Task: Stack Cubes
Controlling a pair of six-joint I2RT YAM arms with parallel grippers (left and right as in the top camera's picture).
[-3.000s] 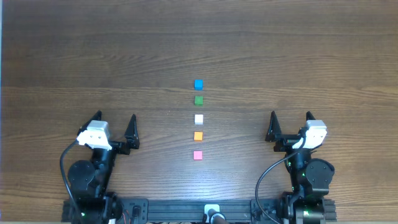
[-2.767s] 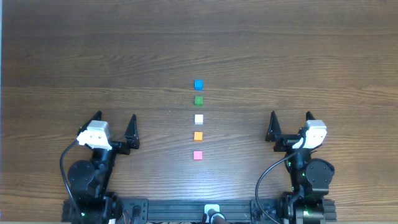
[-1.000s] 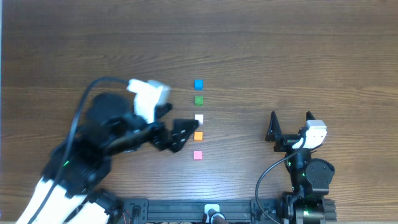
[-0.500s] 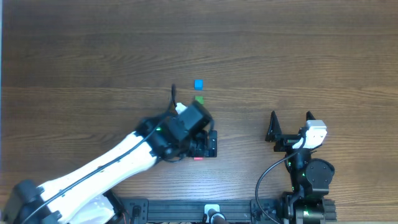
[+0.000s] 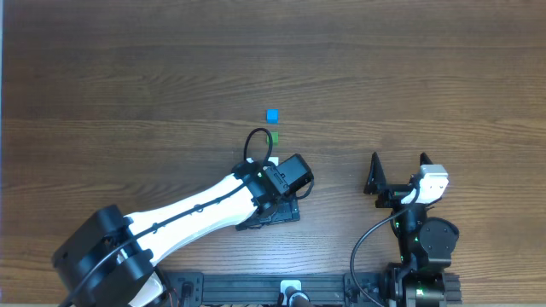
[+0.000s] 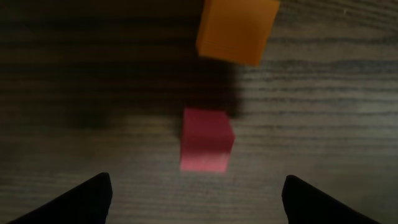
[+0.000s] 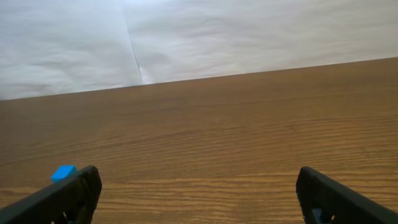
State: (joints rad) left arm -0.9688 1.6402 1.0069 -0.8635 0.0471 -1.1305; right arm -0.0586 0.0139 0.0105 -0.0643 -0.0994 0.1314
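Seems to be the approach for a first pick. Best done by lowering the black two-finger left gripper point(image 6: 198, 199) straight down, jaws spread wide and empty, to straddle the small pink cube point(image 6: 207, 140). Needs a slight advance first, to bring the cube in between the fingers. Keep the fingers square to the cube's flat sides, not its corners. Close only with both side faces well inside the gap, to avoid a shove along the wood instead of a grip. Lift straight up afterwards, probably, to keep clear of the neighbours.

In the left wrist view: pink cube lying flat on the dark wooden table point(image 5: 444, 68), ahead of the fingertips rather than between them, close to the centre line of the gap, touching neither finger. Mind the small orange cube point(image 6: 236, 28) just beyond the pink one, apart from it yet near enough for a knock from an overshooting finger. Farther along the row in the top view: a small green cube point(image 5: 274, 136), partly hidden by the arm, then a small blue cube point(image 5: 272, 115). Leave the black right gripper point(image 5: 397, 162) alone: near its base, jaws spread, nothing between them, well apart from the row.
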